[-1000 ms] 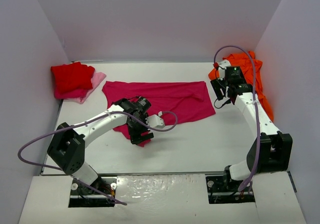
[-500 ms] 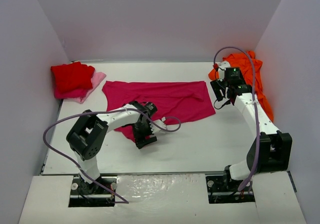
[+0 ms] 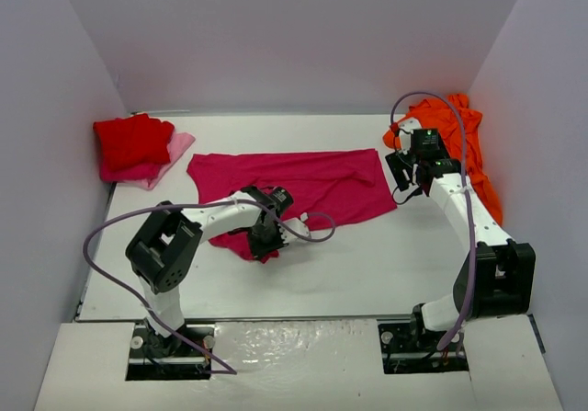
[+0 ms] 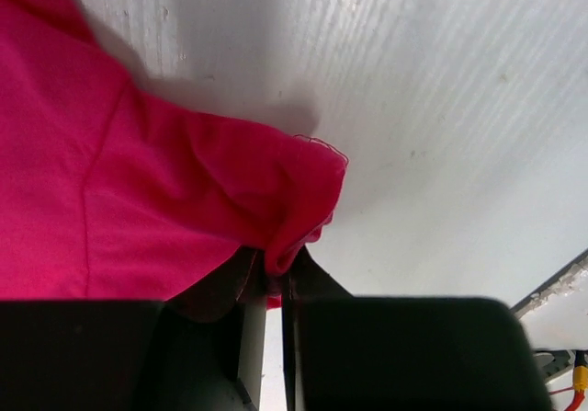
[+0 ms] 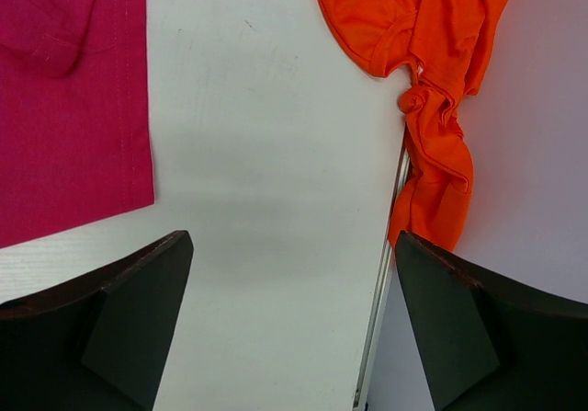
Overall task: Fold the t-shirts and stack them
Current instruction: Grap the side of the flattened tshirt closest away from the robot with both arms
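Cloth at the magenta t-shirt's (image 3: 322, 176) near edge is pinched in the left gripper (image 4: 276, 280); right gripper (image 5: 294, 328) gapes released above table (image 5: 266, 154), left of the orange t-shirt (image 5: 404, 16)

left gripper (image 4: 274, 280) clamped — low, right gripper (image 5: 289, 245) agape

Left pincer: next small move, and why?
Probably lift the left pincer a little and carry the sleeve inward over the magenta t-shirt: it is shut on that bunched sleeve, which sticks out past the shirt's near edge; the right pincer hangs open, holding nothing.
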Robot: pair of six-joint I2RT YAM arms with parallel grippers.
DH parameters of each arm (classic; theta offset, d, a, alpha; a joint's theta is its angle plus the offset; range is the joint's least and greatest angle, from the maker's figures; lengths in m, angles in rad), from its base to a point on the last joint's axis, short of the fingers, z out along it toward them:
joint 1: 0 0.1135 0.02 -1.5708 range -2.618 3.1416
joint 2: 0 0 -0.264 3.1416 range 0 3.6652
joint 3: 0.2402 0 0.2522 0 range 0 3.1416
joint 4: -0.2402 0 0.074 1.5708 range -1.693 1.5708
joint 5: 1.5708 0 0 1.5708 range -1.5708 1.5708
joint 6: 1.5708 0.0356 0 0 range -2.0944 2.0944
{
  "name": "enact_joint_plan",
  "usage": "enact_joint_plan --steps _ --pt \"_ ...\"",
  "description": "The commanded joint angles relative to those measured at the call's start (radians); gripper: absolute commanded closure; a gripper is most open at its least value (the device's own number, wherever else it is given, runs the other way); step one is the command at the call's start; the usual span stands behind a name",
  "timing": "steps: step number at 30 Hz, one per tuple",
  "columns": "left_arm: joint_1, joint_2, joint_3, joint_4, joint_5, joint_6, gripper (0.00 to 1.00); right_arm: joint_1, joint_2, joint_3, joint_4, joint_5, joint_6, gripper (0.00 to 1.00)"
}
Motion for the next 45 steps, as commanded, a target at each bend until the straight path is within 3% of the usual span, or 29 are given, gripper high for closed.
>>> enact_joint_plan --steps 1,6,11,12,13,16,17,20,26,34,45 --pt "0.044 -0.175 0.040 -0.066 0.049 0.074 1.00 0.000 -0.037 0.019 0.053 0.018 -0.006 0.10" --pt "0.120 -0.303 0.184 -0.177 0.066 0.151 1.00 0.002 -0.025 0.036 0.053 0.005 0.003 0.10" --pt "0.243 -0.298 0.293 -0.174 0.070 0.194 1.00 0.005 -0.008 0.041 0.052 -0.007 0.005 0.10" --pt "0.262 -0.280 0.299 -0.145 0.057 0.194 0.95 0.007 -0.002 0.041 0.052 -0.009 0.006 0.10" --pt "0.272 -0.252 0.304 -0.120 0.043 0.192 0.84 0.010 0.004 0.041 0.052 -0.009 0.008 0.10" --pt "0.299 -0.117 0.341 -0.082 0.033 0.173 0.38 0.021 0.017 0.040 0.052 -0.004 0.012 0.09" --pt "0.303 -0.072 0.358 -0.065 0.020 0.158 0.29 0.025 0.018 0.038 0.052 -0.003 0.013 0.09" --pt "0.318 0.055 0.403 0.011 -0.048 0.111 0.19 0.033 0.014 0.027 0.052 0.006 0.008 0.08" --pt "0.359 0.112 0.416 0.113 -0.052 0.054 0.16 0.034 0.012 0.005 0.052 0.028 -0.009 0.07" --pt "0.358 -0.076 0.249 0.158 -0.048 0.078 0.14 0.038 0.036 0.010 0.069 0.009 0.005 0.07" --pt "0.331 -0.089 0.230 0.149 -0.030 0.065 0.14 0.086 0.044 -0.006 0.070 0.032 0.006 0.06"
